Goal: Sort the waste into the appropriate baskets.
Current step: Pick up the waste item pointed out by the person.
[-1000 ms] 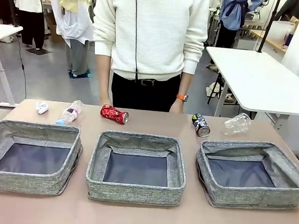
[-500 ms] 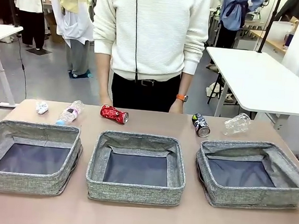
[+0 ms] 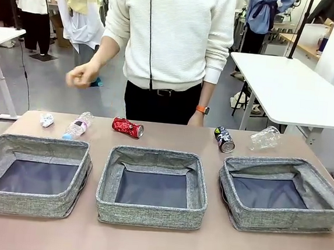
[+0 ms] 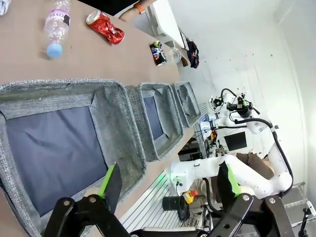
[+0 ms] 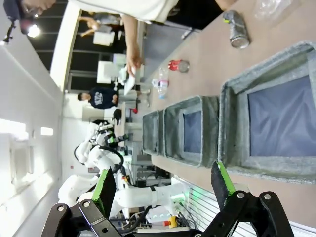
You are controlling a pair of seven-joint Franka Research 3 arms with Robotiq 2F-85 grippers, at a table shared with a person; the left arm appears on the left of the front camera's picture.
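I judge the sorting not yet begun: the left basket [image 3: 36,143], middle basket [image 3: 155,154] and right basket [image 3: 280,163] are empty. The tissue wad [image 3: 47,120], blue-capped bottle [image 3: 78,125], red can [image 3: 127,127], dark can [image 3: 224,139] and crushed clear bottle [image 3: 264,138] lie along the far edge of the worktop [image 3: 157,241]. My left gripper [image 4: 168,173] and right gripper [image 5: 162,177] have their fingers wide apart and hold nothing.

Three low grey woven baskets stand in a row, dark floors showing: left basket [image 3: 34,142], middle basket [image 3: 153,154], right basket [image 3: 280,163]. Beyond them on the worktop [image 3: 171,140] lie a white tissue wad [image 3: 47,120], a blue-capped clear bottle [image 3: 78,125], a dented red can [image 3: 127,127], a dark can [image 3: 224,139] and a crumpled clear bottle [image 3: 264,138].
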